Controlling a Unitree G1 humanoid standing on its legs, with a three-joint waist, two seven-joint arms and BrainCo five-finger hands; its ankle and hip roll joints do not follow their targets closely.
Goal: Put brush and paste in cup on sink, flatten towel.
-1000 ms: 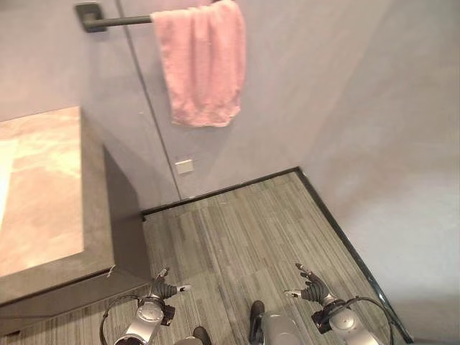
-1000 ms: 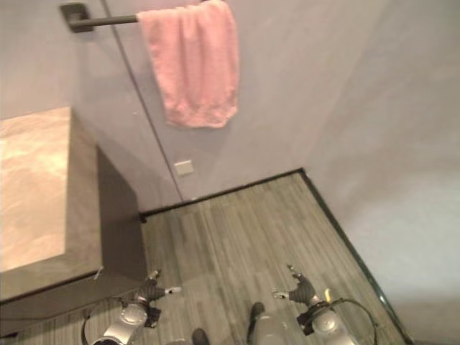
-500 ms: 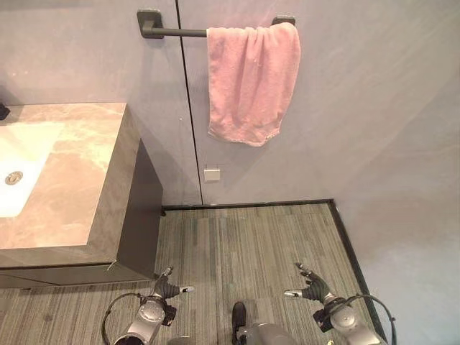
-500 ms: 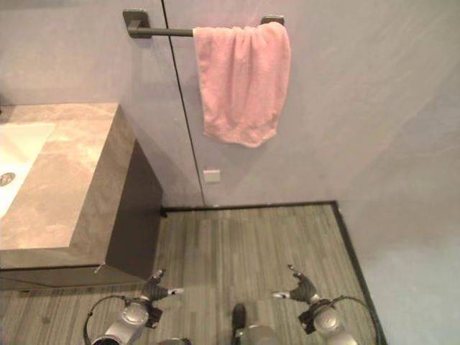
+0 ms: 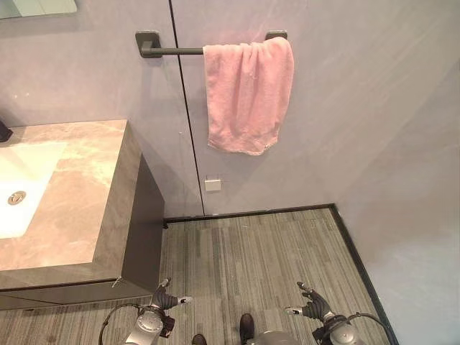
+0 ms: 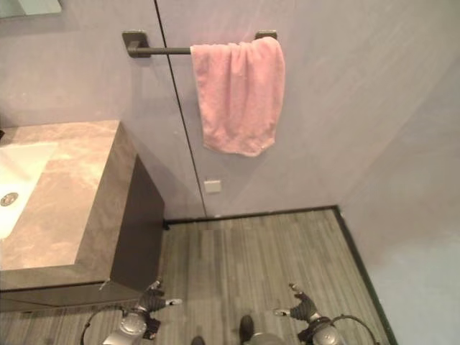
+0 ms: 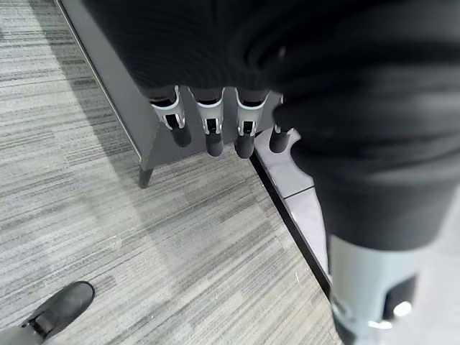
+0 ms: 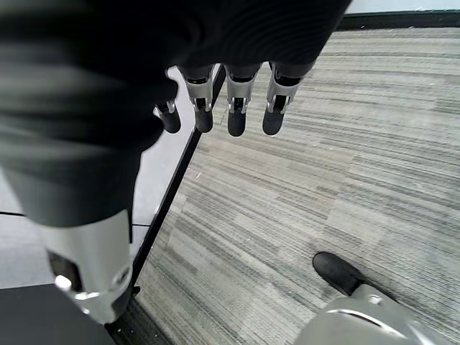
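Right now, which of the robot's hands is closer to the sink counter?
The left. The left hand hangs low just past the sink counter's front corner, fingers relaxed and empty. The right hand hangs over the floor, well off toward the side wall.

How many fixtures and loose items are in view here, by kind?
Pink towel: 1
Towel bar: 1
Sink counter: 1
Wall socket plate: 1
Robot hand: 2, left robot hand and right robot hand, both low over the floor, holding nothing
Total: 6
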